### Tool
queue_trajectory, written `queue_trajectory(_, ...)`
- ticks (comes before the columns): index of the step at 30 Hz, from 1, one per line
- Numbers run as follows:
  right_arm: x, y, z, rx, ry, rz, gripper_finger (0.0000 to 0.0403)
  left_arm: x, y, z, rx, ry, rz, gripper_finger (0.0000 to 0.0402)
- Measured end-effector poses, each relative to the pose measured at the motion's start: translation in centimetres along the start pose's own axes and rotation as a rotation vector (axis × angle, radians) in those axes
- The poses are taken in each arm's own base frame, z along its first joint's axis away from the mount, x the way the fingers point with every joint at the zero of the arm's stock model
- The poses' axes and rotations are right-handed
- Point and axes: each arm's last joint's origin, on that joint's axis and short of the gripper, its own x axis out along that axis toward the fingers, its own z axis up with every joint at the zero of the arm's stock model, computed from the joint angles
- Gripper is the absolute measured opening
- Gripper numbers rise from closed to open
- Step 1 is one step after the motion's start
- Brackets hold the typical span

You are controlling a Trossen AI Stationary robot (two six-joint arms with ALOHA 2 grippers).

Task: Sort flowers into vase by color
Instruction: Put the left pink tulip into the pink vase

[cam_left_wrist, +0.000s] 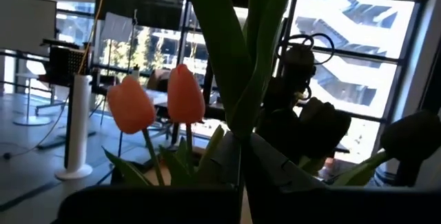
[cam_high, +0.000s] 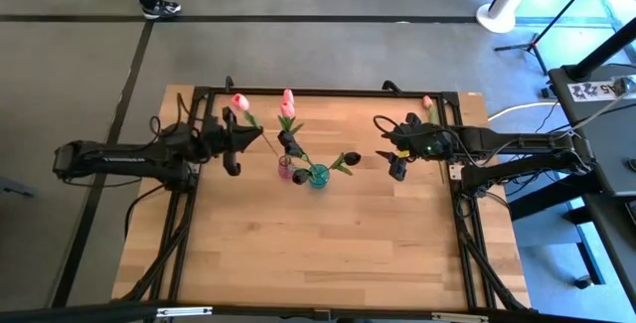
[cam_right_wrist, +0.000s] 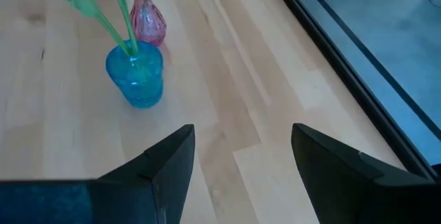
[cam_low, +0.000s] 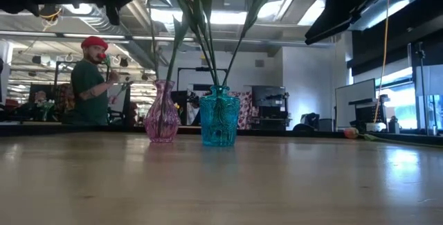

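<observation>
A: Where is the left hand (cam_high: 241, 136) now?

B: It hangs above the counter (cam_high: 318, 243), a little to the left of the two vases. Its fingers are closed on the stem of a pink tulip (cam_high: 239, 102), and the pink head points away from the hand, toward the far edge of the counter.

A: And the vases?

B: The pink vase (cam_low: 161, 121) and the blue vase (cam_low: 219, 117) stand just beside each other, between the two hands. The blue vase carries dark tulips (cam_high: 350, 158); two more pink tulips show above the pink vase.

A: What about the right hand (cam_high: 391, 150)?

B: It hovers to the right of the vases with its fingers (cam_right_wrist: 162, 169) apart, and nothing is between them. One more pink tulip (cam_high: 428, 103) lies on the counter behind this hand, near the far right corner.

A: Is somebody in the room?

B: Yes, a person (cam_low: 90, 81) with a red cap stands behind the counter.
</observation>
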Motion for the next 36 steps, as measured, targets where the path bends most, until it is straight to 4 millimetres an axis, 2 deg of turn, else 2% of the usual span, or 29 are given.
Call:
queue_trajectory(11, 0.0, 0.0, -0.1, 0.006, 0.008, -0.005, 0.0241, 1.6, 0.0, -1.4, 0.012, 0.044, 0.022, 0.0)
queue_trajectory(17, 0.0, 0.1, -0.1, 0.009, 0.012, 0.036, 0.0241, 1.9, 0.2, -2.4, 0.024, 0.115, 0.051, 0.0019)
queue_trajectory(24, 0.0, 0.2, -0.1, 0.01, 0.018, 0.061, 0.0241, 2.0, 0.4, -3.7, 0.049, 0.223, 0.087, 0.0051)
queue_trajectory(30, 0.1, -0.3, -0.1, 0.043, 0.026, 0.055, 0.0245, 1.7, 0.6, -4.0, 0.081, 0.274, 0.104, 0.0095)
queue_trajectory(36, 0.6, -1.5, -0.7, 0.104, 0.099, 0.032, 0.0294, 0.8, 0.8, -3.7, 0.088, 0.307, 0.117, 0.0142)
